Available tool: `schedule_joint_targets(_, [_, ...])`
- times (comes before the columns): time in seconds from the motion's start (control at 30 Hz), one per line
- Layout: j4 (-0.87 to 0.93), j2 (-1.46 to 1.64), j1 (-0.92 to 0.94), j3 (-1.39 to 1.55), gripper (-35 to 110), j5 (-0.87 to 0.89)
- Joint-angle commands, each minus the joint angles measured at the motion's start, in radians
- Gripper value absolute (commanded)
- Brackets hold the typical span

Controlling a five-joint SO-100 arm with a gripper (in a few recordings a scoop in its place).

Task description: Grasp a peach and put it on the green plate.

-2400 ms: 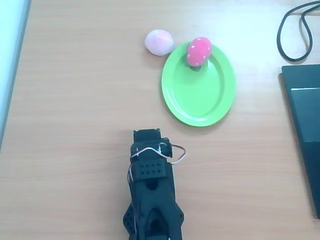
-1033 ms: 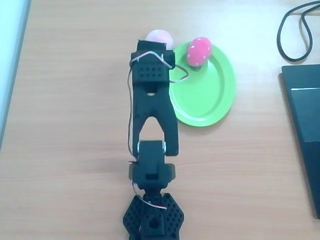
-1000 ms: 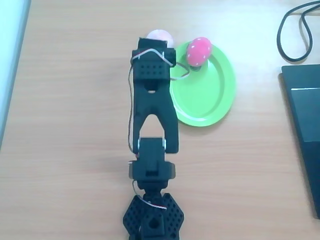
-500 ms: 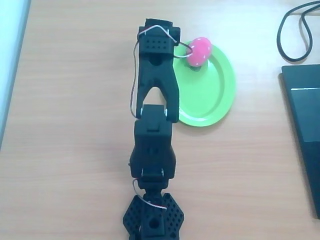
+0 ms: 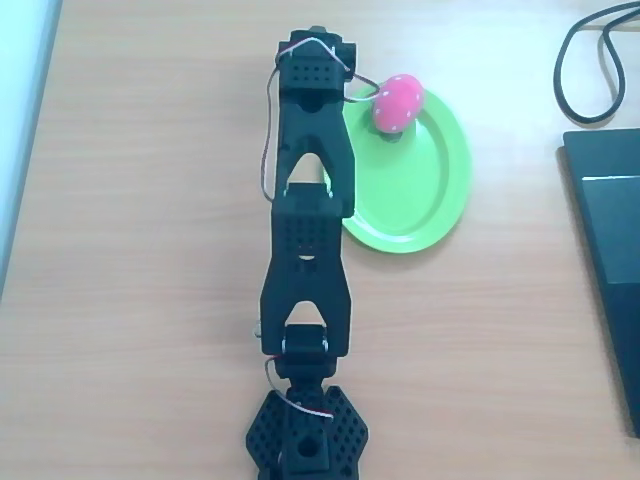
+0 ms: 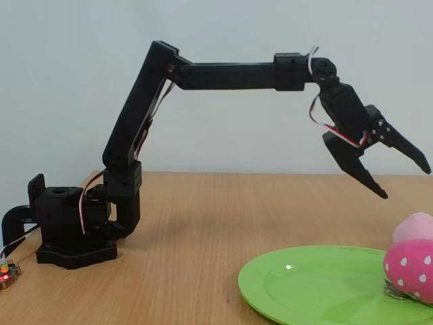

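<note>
- One black robot arm (image 6: 223,71) stands on its base (image 6: 67,227) at the left of the fixed view and stretches far to the right, with its upper links held level high above the table (image 6: 196,223).
- In the overhead view the same arm (image 5: 305,250) runs from the bottom edge up toward the top of the wooden table (image 5: 150,200), and its far end covers the spot just left of the plate's upper rim.
- The end effector (image 6: 406,179) hangs in the air at the right of the fixed view, tilted downward, its two fingers spread apart and holding nothing.
- It sits above the fruits and clear of them, not touching either one.
- The green plate (image 6: 318,284) lies flat on the table at the lower right of the fixed view; in the overhead view the plate (image 5: 410,190) is an oval just right of the arm.
- The peach (image 6: 414,227) shows at the right edge of the fixed view as a pale pink round shape, behind and just above the red fruit; whether it touches the plate's rim cannot be told.
- The red fruit (image 6: 409,271), bright pink-red with pale dots, sits on the plate at its right end; in the overhead view the red fruit (image 5: 398,102) rests on the plate's upper rim area.
- A black cable (image 5: 590,60) loops at the top right corner of the overhead view, with a dark flat device (image 5: 610,260) below it along the right edge.
</note>
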Motion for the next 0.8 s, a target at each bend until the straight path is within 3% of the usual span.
schedule_joint_targets(0.0, [0.015,-0.037,0.003,-0.086,39,0.008])
schedule_joint_targets(0.5, [0.015,-0.184,-0.015,-0.187,42,0.028])
schedule_joint_targets(0.77, [0.009,-0.212,0.015,-0.218,41,0.189])
